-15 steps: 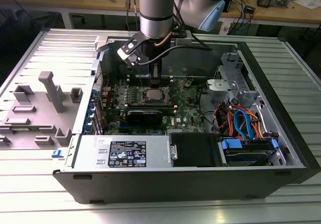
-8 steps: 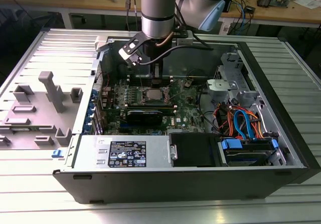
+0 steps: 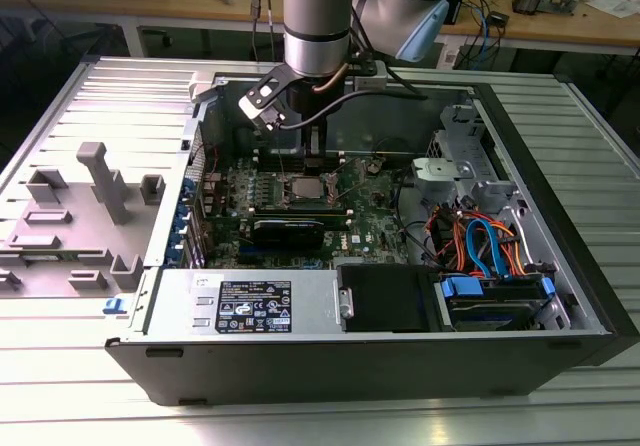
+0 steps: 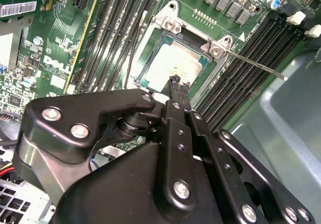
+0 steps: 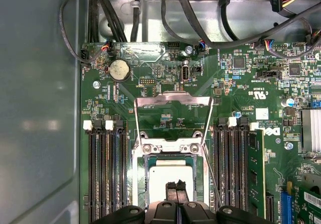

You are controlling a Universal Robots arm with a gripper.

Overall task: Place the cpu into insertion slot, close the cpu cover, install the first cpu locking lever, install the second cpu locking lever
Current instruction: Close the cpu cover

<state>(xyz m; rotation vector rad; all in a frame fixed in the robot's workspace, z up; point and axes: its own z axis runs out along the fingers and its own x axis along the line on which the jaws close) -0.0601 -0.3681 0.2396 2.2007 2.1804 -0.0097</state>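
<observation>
Memory slots [image 5: 105, 174] flank the insertion slot [image 5: 169, 159]; drive cables [image 3: 480, 246] at four o'clock of it in the exterior view; cpu [image 5: 163, 179] seated inside, cpu cover [image 5: 173, 99] standing open; gripper [image 5: 176, 186] pinched narrow, empty, over the cpu.

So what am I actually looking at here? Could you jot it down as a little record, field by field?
setting: open computer case with a green circuit board inside
gripper: down inside the case, fingertips together, right over the cpu
cpu: lying flat in the insertion slot
cpu cover: swung open, off the slot
locking lever: thin metal rod sticking out free beside the slot
contact between gripper and cpu: cannot tell
</observation>
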